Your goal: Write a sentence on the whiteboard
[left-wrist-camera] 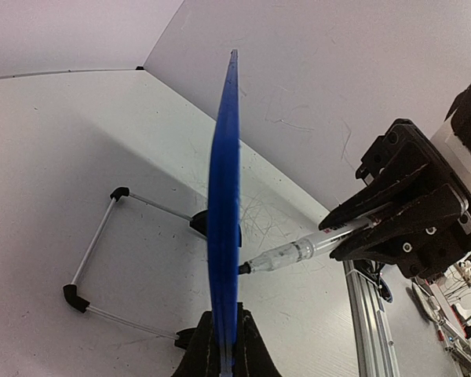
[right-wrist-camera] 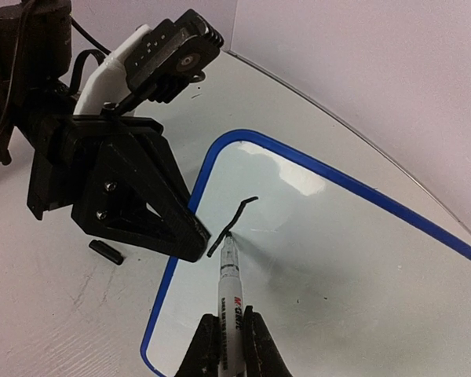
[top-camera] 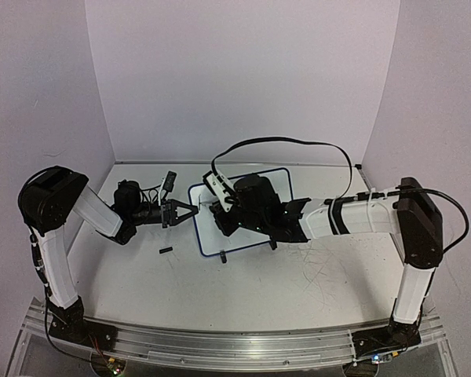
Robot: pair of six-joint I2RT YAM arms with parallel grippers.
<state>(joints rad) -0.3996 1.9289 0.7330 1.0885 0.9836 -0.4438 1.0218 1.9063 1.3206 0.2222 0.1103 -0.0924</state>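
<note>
- The whiteboard (right-wrist-camera: 337, 259) is around mid-table, a bit toward the far side, propped up on its wire stand (left-wrist-camera: 94, 259).
- The left gripper (top-camera: 182, 212) is clamped tight on the board's left edge.
- The right gripper (right-wrist-camera: 229, 322) is closed around a marker (right-wrist-camera: 228, 271), with the tip touching the board near that left edge.
- There's a short black stroke (right-wrist-camera: 234, 218) right at the tip.
- A little black cap (right-wrist-camera: 106, 251) lies on the table (top-camera: 243, 294), just off the board's near-left corner.

top: you look down on the whole table (top-camera: 243, 298) from behind, far | left wrist: close, edge-on along whiteboard (left-wrist-camera: 224, 220) rim | right wrist: close, over its face | shared: marker (right-wrist-camera: 229, 283) tip
</note>
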